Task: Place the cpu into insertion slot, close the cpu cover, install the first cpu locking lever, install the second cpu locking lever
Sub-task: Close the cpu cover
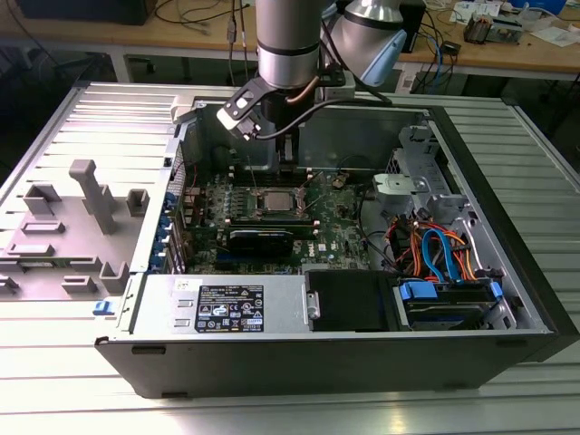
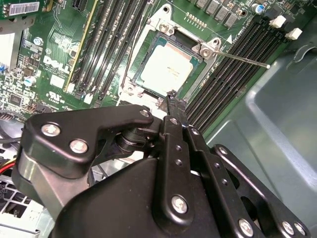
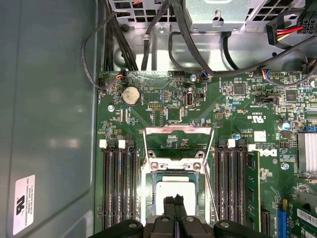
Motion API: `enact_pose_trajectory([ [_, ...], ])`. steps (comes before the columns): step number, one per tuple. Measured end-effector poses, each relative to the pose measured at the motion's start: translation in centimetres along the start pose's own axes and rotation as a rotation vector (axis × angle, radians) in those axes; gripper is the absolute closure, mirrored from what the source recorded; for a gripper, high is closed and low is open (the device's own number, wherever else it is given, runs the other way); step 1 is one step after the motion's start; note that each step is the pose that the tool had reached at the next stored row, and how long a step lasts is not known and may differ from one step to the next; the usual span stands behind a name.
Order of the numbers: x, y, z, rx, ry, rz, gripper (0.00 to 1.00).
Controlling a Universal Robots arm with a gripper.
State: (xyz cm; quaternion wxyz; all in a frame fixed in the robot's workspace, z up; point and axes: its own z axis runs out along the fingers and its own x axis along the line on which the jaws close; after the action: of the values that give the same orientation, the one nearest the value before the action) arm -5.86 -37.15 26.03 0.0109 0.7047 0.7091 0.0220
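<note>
The cpu (image 2: 166, 67) lies flat in the insertion slot (image 2: 132, 79) on the green motherboard; it also shows in the first wrist view, cpu (image 3: 174, 187) inside the slot's rim (image 3: 153, 179), and in the exterior view as cpu (image 1: 275, 201). The cpu cover (image 3: 178, 131) stands raised behind its hinge, off the chip. A thin locking lever (image 2: 242, 59) sticks out loose beside the socket, seen too as lever (image 3: 212, 193). My gripper (image 3: 174, 204) hovers just over the chip's near edge, fingers together with nothing between them; it appears as gripper (image 2: 173, 101) and gripper (image 1: 283, 154).
Long black memory slots (image 3: 119, 183) flank the socket on both sides. Black cables (image 3: 148, 34) hang over the board's far end. The case's grey wall (image 3: 49, 114) rises close by. A black shroud (image 1: 349, 299) and drive cables (image 1: 435, 254) fill the exterior view's right.
</note>
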Motion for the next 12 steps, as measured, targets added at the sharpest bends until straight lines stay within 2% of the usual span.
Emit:
enact_pose_trajectory([
  [3,0.01,0.00,-0.04,-0.0003,0.0005,0.000,0.89],
  [5,0.20,-0.23,-0.20,-0.0024,-0.0051,0.000,0.89],
  [6,0.20,-0.23,-0.49,-0.0031,-0.0048,0.000,0.89],
  [12,0.20,-0.23,-0.58,-0.0029,-0.0052,0.000,0.89],
])
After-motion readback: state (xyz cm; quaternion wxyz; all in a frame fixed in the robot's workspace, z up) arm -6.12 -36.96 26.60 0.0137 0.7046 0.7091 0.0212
